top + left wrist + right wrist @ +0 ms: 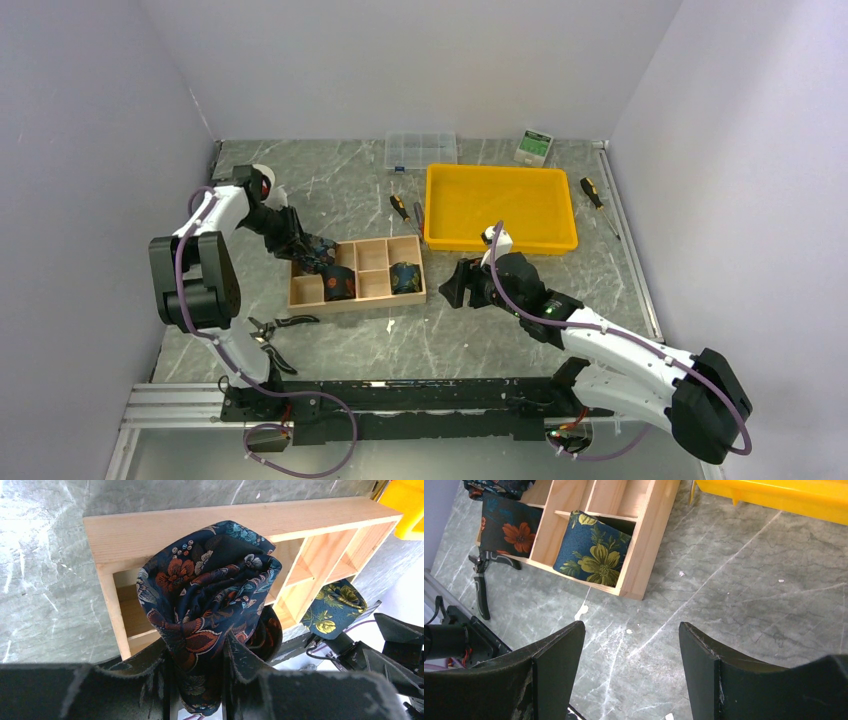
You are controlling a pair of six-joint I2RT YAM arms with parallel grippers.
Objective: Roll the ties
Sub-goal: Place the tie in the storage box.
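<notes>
Left fingers point(245, 662): clamped on the upper end of the held tie point(210, 590), one dark pad on either side of the fabric.
Right fingers point(556, 655): spread wide, gripping nothing, poised above bare desk point(480, 320) just right of the box point(350, 303).
Held tie: coiled, dark with red, orange and teal flowers, carried at the box's far-left corner. Cannot tell whether resting in that compartment or hanging just above it.
Box: pale wood, divided into compartments, standing on the desk between the two arms.
Red-flower tie point(339, 284): rolled, seated in the near row, second compartment from the left.
Yellow-flower tie point(591, 555): rolled, tucked into the near-right corner compartment, one vacant slot between it and the red-flower tie.
Pliers point(268, 335): black-handled, lying on the desk in front of the box's left end, beside the left arm.
Tray point(500, 205): yellow, behind and to the right of the box, apart from it.
Screwdrivers: one point(400, 208) between box and tray, another point(592, 192) just right of the tray.
</notes>
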